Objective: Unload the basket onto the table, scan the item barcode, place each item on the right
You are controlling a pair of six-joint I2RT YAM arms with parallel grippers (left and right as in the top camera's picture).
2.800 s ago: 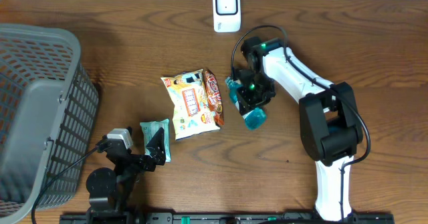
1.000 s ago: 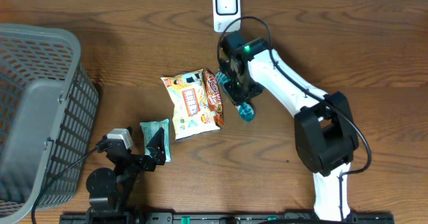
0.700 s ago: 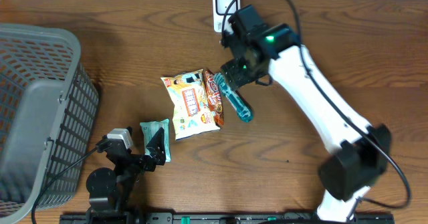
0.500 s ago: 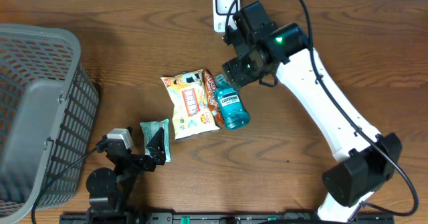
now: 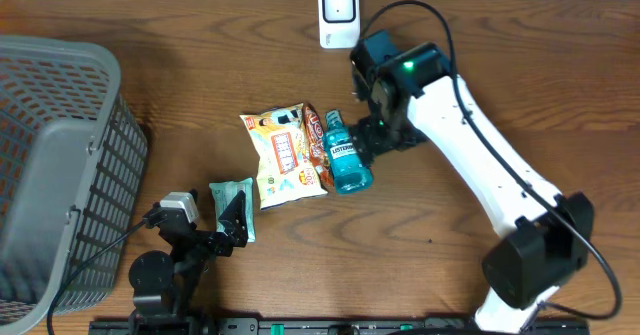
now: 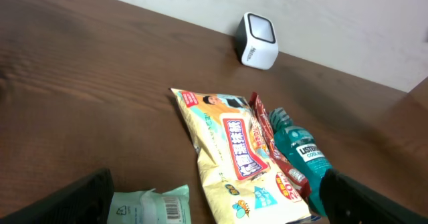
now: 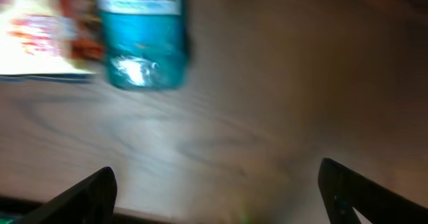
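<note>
A teal mouthwash bottle (image 5: pixel 347 163) lies label up on the table, against a red snack packet (image 5: pixel 318 137) and a yellow snack bag (image 5: pixel 283 157). My right gripper (image 5: pixel 373 138) hovers just right of the bottle's neck, open and empty. In the blurred right wrist view its gripper (image 7: pixel 221 197) shows only bare wood between the fingers, with the bottle (image 7: pixel 142 40) ahead. The white scanner (image 5: pixel 339 15) stands at the table's far edge. My left gripper (image 5: pixel 233 223) rests open by a green packet (image 5: pixel 231 197), whose barcode faces up (image 6: pixel 150 207).
A grey mesh basket (image 5: pixel 60 165) fills the left side of the table. In the left wrist view the scanner (image 6: pixel 257 40) stands beyond the yellow snack bag (image 6: pixel 231 154), with the bottle (image 6: pixel 301 154) to the bag's right.
My right gripper opened and let go of the bottle, which went from being held on edge to lying flat beside the snack packets. The gripper drew back to the right. The left arm stayed still.
</note>
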